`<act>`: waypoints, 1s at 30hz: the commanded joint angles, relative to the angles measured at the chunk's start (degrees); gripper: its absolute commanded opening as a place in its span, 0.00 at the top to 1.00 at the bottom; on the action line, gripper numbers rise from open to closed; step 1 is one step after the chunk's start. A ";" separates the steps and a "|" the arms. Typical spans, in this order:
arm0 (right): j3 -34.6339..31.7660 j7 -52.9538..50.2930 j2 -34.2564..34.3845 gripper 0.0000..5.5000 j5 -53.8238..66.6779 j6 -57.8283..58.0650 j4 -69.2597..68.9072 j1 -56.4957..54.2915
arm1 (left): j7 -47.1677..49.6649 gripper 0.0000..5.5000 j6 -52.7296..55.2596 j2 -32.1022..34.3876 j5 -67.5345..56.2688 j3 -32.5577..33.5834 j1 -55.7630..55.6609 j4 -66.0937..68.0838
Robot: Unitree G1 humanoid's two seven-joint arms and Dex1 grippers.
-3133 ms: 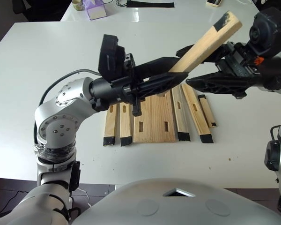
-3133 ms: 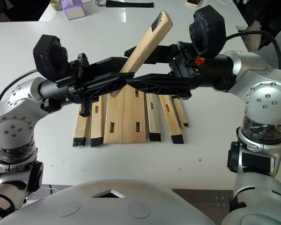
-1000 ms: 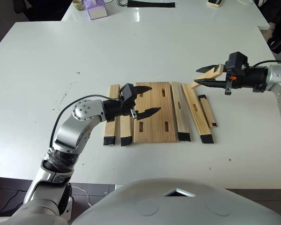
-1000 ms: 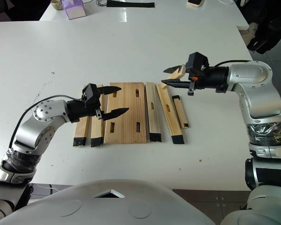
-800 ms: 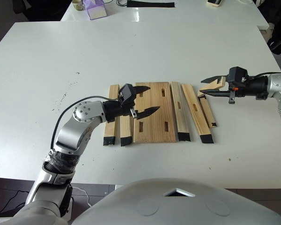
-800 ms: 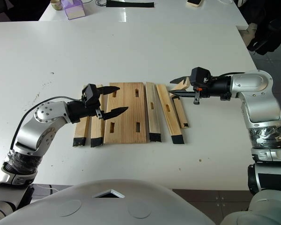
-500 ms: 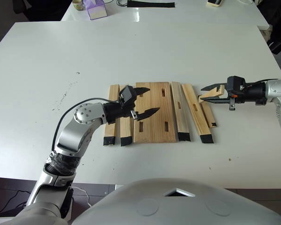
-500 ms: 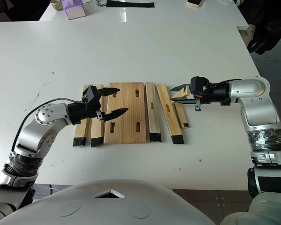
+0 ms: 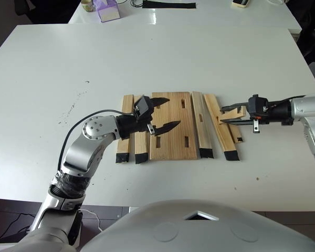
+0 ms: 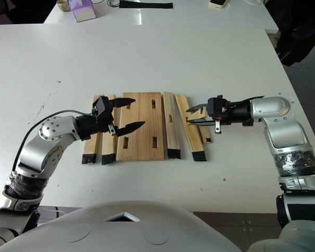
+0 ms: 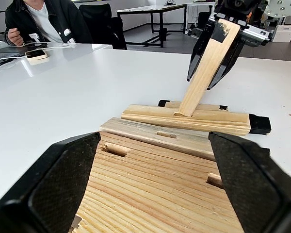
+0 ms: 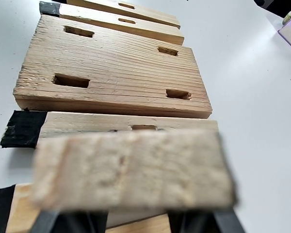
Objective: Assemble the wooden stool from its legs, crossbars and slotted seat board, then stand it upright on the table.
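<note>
On the white surface (image 9: pixel 147 58) the stool's parts lie side by side and nothing is joined. The seat board (image 9: pixel 173 134) lies flat in the middle, and the right wrist view shows its four slots empty. Two dark-tipped legs (image 9: pixel 125 142) lie just beside it on the robot's left. On its right lie two longer slotted pieces (image 9: pixel 200 131), and a short bar (image 9: pixel 235 132) lies at the far right.

The left hand (image 9: pixel 170 111) hovers low over the left part of the seat board with its fingers spread wide and nothing between them. The right hand (image 9: pixel 223 114) is clamped on the one lifted piece (image 11: pixel 203 77), which looks like another short bar with a dark upper end. This piece is tilted. In the left wrist view its lower end touches the top of one of the longer pieces on the right, close to a slot. I cannot tell whether it has entered the slot.

By my reading the task is at its very start. At most the first joint is being tried. Every leg and crossbar is yet to be seated, the seat board is yet to be fitted, and the stool is not yet stood upright.
</note>
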 commanded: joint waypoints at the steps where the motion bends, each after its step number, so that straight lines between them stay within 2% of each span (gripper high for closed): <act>1: 2.16 1.22 0.04 0.76 -3.29 -4.16 4.52 0.99 | 0.01 0.25 1.02 -0.13 -0.06 -0.10 0.44 -0.81; 6: 3.36 3.85 -1.12 0.76 -2.05 -3.46 5.26 0.64 | 0.17 0.25 1.42 -0.47 0.04 -0.45 1.02 -1.66; 10: 4.02 6.06 -1.91 0.76 2.69 8.73 1.28 -2.15 | 0.28 0.25 1.43 -0.84 0.38 -0.75 0.85 -1.53; 14: 6.81 7.36 -0.34 0.76 1.66 16.58 4.04 -8.27 | 0.41 0.25 1.77 -1.34 0.23 -0.83 0.23 -1.32; 19: 9.03 4.29 3.21 0.76 -2.27 12.92 10.97 -6.76 | -0.26 0.25 1.97 -1.56 0.39 -1.80 -0.63 -0.97; 30: 12.64 1.02 2.22 0.76 -3.99 7.68 5.29 6.99 | -1.34 0.25 2.20 -0.60 0.94 -2.30 -0.57 -1.17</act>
